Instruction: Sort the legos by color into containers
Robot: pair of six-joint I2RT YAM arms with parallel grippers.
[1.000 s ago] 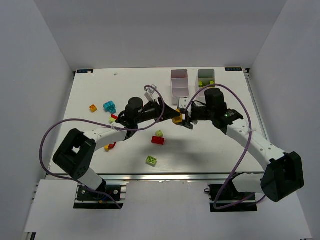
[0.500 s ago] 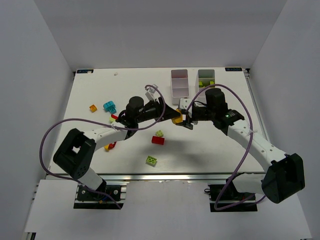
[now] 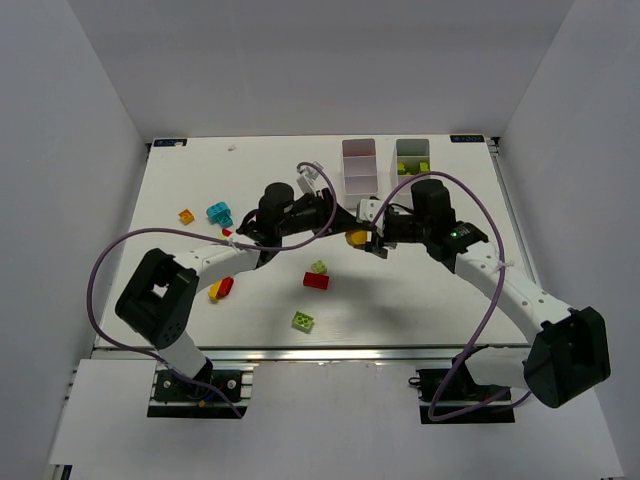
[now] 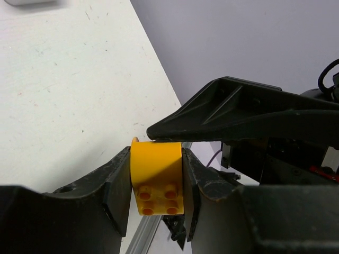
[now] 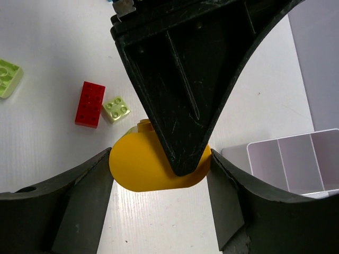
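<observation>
Over white table (image 3: 260, 165), yellow brick (image 4: 157, 172) points studs back along left claw (image 4: 157, 159).

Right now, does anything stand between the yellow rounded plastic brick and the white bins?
Nothing loose does. Both the left gripper and the right gripper clamp the yellow rounded plastic brick, short of the white divided bins; one must release.

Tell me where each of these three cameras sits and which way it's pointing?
Top external: above and behind the arms, looking down on the table; both whole arms show.
Left wrist: on the left arm, looking out along the left gripper, shut on a yellow brick.
Right wrist: on the right arm, looking down at the table past the right gripper, also gripping it.
Shared: both wrist views show that brick and the other gripper reaching in.
</observation>
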